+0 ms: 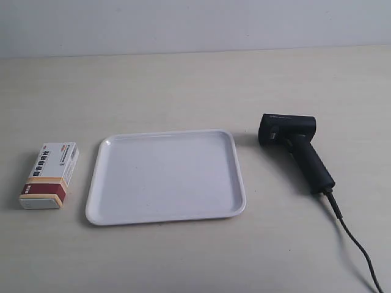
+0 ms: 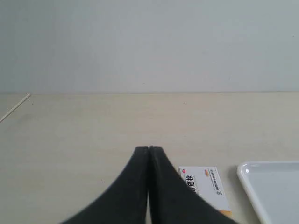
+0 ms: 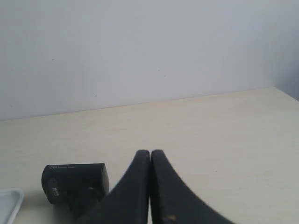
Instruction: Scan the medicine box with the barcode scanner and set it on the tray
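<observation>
The white medicine box (image 1: pixel 49 175) with its dark red and tan end lies flat at the exterior view's left, beside the white tray (image 1: pixel 98 186). The black barcode scanner (image 1: pixel 297 148) lies on its side right of the tray, cable trailing to the lower right. Neither arm shows in the exterior view. My left gripper (image 2: pixel 148 148) is shut and empty, hanging above the table, with the medicine box (image 2: pixel 205 184) and the tray's corner (image 2: pixel 247 179) just beyond one finger. My right gripper (image 3: pixel 150 152) is shut and empty too, the scanner's head (image 3: pixel 74 181) lying beside it.
A pale wooden table (image 1: pixel 195 85) carries everything, with a plain white wall behind. The scanner's black cable (image 1: pixel 357 247) runs off the exterior view's lower right. A sliver of the tray (image 3: pixel 8 205) shows at the right wrist view's edge.
</observation>
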Action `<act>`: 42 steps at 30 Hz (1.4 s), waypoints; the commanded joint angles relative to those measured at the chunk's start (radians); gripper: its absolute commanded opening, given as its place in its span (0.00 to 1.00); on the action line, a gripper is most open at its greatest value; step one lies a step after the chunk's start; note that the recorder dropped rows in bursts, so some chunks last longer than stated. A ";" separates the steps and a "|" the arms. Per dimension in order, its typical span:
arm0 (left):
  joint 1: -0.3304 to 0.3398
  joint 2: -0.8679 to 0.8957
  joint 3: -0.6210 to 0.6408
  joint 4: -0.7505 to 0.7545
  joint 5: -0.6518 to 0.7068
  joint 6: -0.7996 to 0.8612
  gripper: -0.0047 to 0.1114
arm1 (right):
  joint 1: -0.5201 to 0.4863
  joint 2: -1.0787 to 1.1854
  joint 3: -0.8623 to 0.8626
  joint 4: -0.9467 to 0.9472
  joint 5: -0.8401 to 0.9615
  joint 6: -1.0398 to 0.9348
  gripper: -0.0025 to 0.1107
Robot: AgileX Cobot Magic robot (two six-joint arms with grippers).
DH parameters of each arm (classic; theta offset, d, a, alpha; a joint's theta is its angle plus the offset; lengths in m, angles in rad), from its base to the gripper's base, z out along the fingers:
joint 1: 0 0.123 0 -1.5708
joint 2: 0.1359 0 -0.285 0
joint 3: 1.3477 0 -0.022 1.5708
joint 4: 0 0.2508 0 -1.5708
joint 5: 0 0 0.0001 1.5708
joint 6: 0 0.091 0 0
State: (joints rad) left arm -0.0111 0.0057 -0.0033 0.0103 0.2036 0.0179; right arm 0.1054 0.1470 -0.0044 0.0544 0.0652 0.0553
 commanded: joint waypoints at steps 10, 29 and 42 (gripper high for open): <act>0.002 -0.006 0.003 -0.112 -0.027 -0.134 0.06 | -0.004 -0.004 0.004 -0.004 -0.001 -0.002 0.02; -0.014 0.756 -0.212 -0.069 -0.330 -0.098 0.05 | -0.002 0.093 -0.129 -0.011 -0.138 0.309 0.02; -0.209 1.481 -0.421 0.098 -0.413 -0.090 0.94 | -0.002 0.366 -0.142 -0.090 -0.243 0.314 0.02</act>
State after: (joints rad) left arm -0.2157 1.3929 -0.3953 0.0958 -0.1524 -0.0748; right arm 0.1054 0.4693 -0.1370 0.0068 -0.1356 0.3649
